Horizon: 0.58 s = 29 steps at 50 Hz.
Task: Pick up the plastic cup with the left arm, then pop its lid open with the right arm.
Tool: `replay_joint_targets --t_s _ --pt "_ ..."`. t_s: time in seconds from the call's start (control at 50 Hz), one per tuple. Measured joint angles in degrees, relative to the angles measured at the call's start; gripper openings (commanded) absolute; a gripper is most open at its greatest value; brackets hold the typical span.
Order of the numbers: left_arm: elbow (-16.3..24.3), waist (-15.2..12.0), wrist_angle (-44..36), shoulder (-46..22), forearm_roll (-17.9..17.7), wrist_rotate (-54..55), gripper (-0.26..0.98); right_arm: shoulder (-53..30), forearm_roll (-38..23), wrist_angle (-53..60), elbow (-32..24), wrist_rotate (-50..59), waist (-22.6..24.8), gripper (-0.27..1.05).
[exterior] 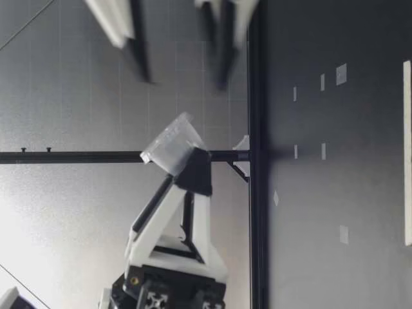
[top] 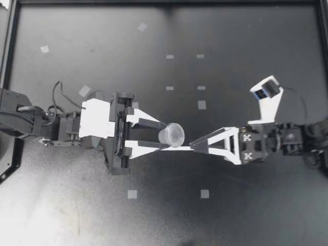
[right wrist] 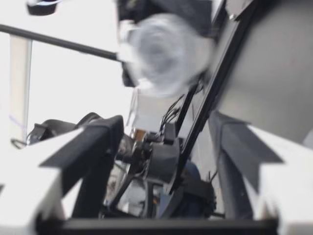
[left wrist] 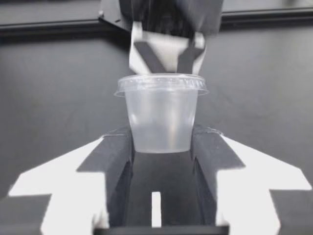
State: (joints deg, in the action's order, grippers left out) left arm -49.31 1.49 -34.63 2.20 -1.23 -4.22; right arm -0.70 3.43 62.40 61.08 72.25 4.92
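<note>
A small clear plastic cup [top: 174, 136] with a lid hangs above the black table, with my left gripper [top: 165, 135] shut on its sides. In the left wrist view the cup [left wrist: 161, 117] stands upright between the two dark pads [left wrist: 120, 147]. My right gripper [top: 197, 145], turned on its side, points at the cup from the other side, just short of it. Its fingers stand wide apart in the right wrist view [right wrist: 166, 125], with the blurred cup [right wrist: 166, 51] ahead of them and untouched. The low view shows the cup [exterior: 170, 145] tilted and held well above the table.
Small pale tape squares [top: 132, 194] [top: 204, 193] dot the dark tabletop [top: 164, 220]. A black frame rail [top: 164, 2] runs along the far edge.
</note>
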Motion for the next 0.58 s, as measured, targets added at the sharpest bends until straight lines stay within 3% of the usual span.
replay_joint_targets --t_s 0.26,0.42,0.58 --pt "-0.7 0.1 -0.2 0.4 -0.1 0.1 0.21 -2.7 -0.2 4.6 -3.7 -2.7 -3.2 0.71" --pt "-1.2 0.1 -0.4 0.6 -0.1 0.2 0.21 5.1 -5.5 15.0 -6.1 -3.5 -4.2 0.71" --pt "-1.5 0.2 -1.1 0.5 -0.1 0.2 0.21 12.2 -8.0 15.0 -4.0 -7.5 -4.2 0.71"
